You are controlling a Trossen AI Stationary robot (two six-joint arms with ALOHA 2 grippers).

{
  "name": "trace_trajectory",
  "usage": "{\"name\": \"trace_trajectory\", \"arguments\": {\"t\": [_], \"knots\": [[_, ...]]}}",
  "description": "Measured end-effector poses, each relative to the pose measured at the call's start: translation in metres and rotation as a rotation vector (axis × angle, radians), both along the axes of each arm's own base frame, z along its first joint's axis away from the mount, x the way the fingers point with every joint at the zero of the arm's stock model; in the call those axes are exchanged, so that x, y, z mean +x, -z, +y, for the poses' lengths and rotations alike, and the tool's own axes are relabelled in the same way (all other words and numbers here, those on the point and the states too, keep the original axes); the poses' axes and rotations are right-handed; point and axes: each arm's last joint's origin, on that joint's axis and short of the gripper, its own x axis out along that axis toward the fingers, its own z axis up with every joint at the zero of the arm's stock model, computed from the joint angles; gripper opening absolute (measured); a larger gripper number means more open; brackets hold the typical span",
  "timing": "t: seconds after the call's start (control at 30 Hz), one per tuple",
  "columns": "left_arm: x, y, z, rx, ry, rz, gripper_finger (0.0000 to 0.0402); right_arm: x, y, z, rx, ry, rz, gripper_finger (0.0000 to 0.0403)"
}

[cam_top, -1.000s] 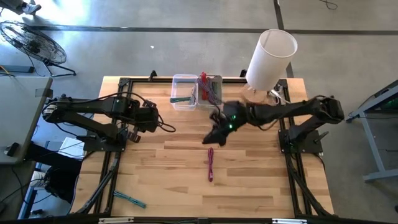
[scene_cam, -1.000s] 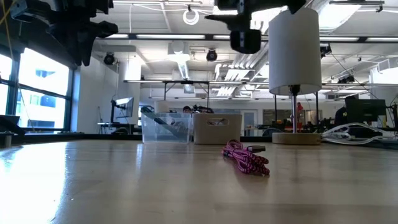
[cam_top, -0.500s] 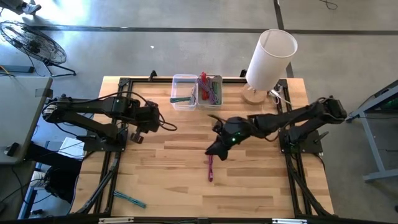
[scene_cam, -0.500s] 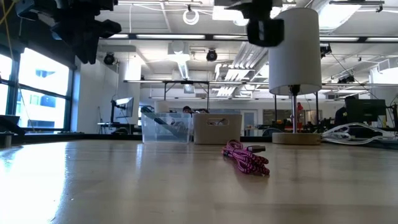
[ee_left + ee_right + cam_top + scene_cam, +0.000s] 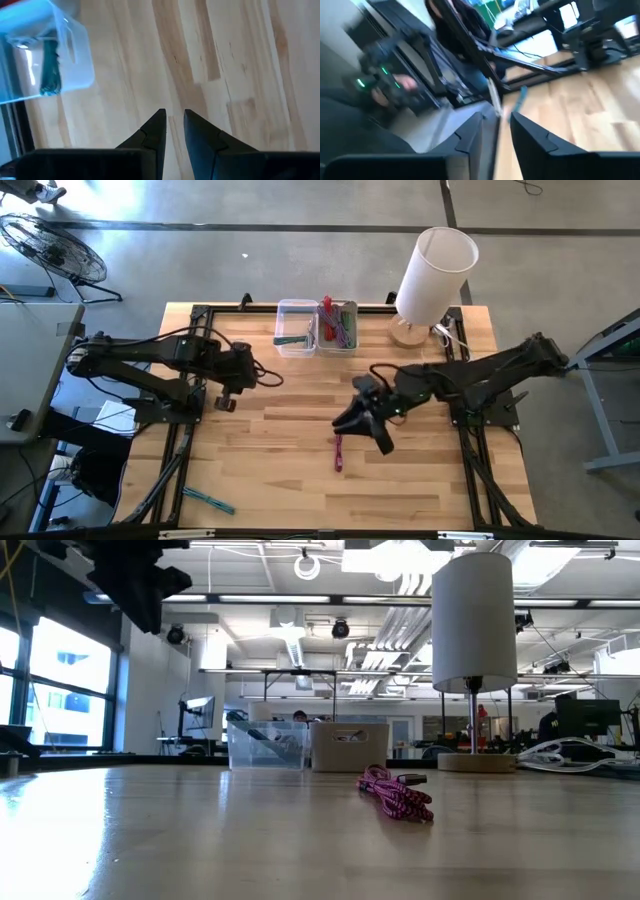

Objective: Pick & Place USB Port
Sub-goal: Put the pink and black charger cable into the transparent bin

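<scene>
So the step in hand looks like the right gripper rising and closing, not the approach for the pick. The pink USB cable [image 5: 339, 452] is lying bundled on the bare wood of the table [image 5: 280, 470], well in front of the clear bin [image 5: 296, 327] and free of any grip. In the low view the same cable [image 5: 395, 794] is seen resting flat on the tabletop, in front of the bins, with nothing touching it.

The right gripper [image 5: 362, 426] is held above the table just beside the far end of the cable, pointing nearly level across the table. Its fingers are seen close together with only a thin gap in the right wrist view, and nothing is clamped between them. The left gripper [image 5: 227, 387] is parked off to the cable's left, nearer the clear bin, fingers nearly together and empty too.

Next move, as a guess: the right fingers would need to be spread, lined up across the bundle and lowered until both sit around it before closing. The neighbouring bin [image 5: 338, 325] already has pink cables in it, so that's probably the drop spot.
</scene>
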Motion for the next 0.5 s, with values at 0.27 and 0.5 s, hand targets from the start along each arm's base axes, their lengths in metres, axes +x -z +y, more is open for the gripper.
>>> {"name": "trace_trajectory", "arguments": {"t": [0.27, 0.5], "knots": [[-0.009, -0.018, -0.016, -0.026, -0.025, -0.201, 0.0064, -0.021, -0.055, 0.019, -0.232, 0.082, 0.176, 0.0058], [-0.017, -0.022, -0.03, -0.021, -0.009, -0.244, 0.0064, -0.023, -0.041, 0.028, -0.247, 0.163, 0.406, 0.0033]]}}
